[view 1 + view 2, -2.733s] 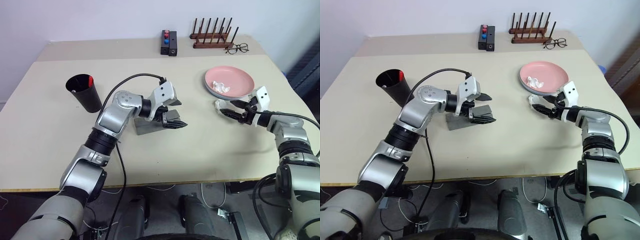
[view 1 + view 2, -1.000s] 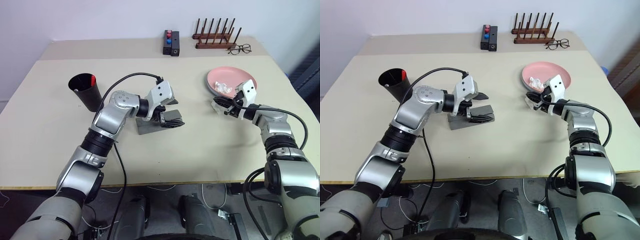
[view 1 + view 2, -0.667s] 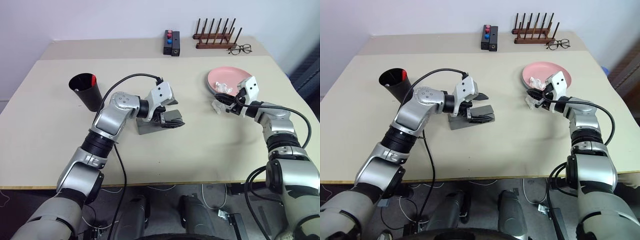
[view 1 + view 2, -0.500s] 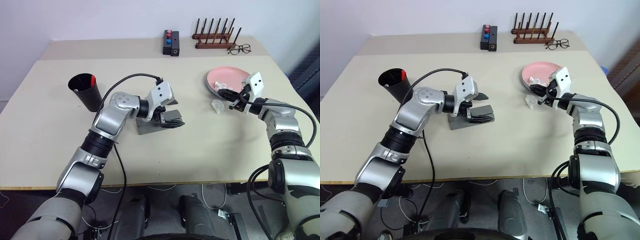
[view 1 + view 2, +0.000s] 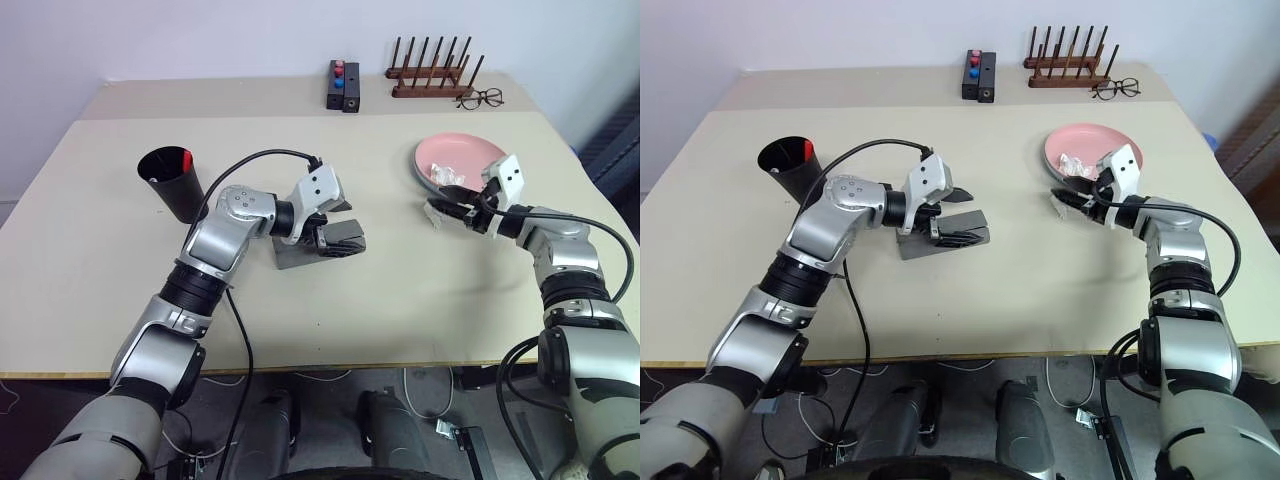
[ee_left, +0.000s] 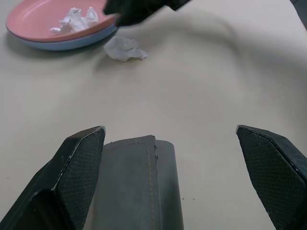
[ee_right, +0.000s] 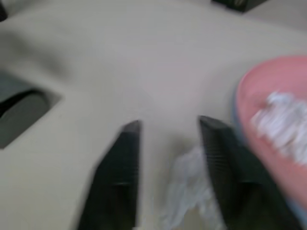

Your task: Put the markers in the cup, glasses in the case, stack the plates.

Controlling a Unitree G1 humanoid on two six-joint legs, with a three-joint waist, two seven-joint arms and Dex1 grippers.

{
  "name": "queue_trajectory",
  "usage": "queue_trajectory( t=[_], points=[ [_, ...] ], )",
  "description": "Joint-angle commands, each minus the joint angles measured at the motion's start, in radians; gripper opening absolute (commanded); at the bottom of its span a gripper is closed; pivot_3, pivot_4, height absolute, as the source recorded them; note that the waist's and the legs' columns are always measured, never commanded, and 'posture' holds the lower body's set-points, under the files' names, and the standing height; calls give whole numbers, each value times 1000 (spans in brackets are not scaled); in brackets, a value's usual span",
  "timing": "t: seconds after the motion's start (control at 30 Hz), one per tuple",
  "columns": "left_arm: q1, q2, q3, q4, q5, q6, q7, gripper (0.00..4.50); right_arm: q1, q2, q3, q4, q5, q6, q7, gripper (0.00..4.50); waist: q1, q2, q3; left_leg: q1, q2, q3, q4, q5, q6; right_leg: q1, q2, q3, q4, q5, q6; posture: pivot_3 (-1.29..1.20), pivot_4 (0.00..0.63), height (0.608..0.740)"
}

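Plates (image 5: 462, 159) stacked at table's (image 5: 400, 290) right, pink on light blue, crumpled paper (image 5: 446, 173) inside. Second paper wad (image 5: 436, 212) on table just beside plates, below parted fingers of right gripper (image 7: 168, 143). Left gripper (image 6: 170, 158) wide open above grey case (image 6: 136, 187) mid-table. Black cup (image 5: 171, 183) far left, red cap inside.

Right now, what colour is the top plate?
Pink, over a light blue plate; top plate shows best in the left eye view.

Beige counter (image 5: 420, 290), matte blk cup (image 5: 172, 185) w/ red marker cap (image 5: 181, 159) inside, grey case (image 5: 310, 250), pink plate (image 5: 462, 155) on lt blue plate (image 6: 67, 44), white crumpled paper (image 6: 124, 48), blk block (image 5: 343, 86) w/ red & blue knobs, dark brown rack (image 5: 428, 72)
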Motion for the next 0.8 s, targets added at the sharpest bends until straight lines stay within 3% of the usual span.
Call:
queue_trajectory(
  t=[0.03, 0.07, 0.1, 0.8],
  points=[
    [0, 6, 22, -41, -19, -11, -1, 4500, -10, -14, -9, -26, -4, -34, -37, 3857, 0, 0, 0, 0, 0, 0, 0, 0, 0, 0, 0, 0, 0, 0, 0, 0, 150, 740],
    [-1, 6, 21, -42, -19, -10, 0, 4500, -12, -12, -11, -15, -8, -41, -56, 4457, 0, 0, 0, 0, 0, 0, 0, 0, 0, 0, 0, 0, 0, 0, 0, 0, 150, 740],
    [-1, 6, 22, -43, -20, -8, 0, 4500, -13, -10, -10, -6, -9, -38, -61, 4485, 0, 0, 0, 0, 0, 0, 0, 0, 0, 0, 0, 0, 0, 0, 0, 0, 150, 740],
    [22, 48, 24, -111, -31, 42, 15, 4500, -38, 49, 16, 136, -47, -73, -86, 4485, 0, 0, 0, 0, 0, 0, 0, 0, 0, 0, 0, 0, 0, 0, 0, 0, 150, 740]
  ],
)
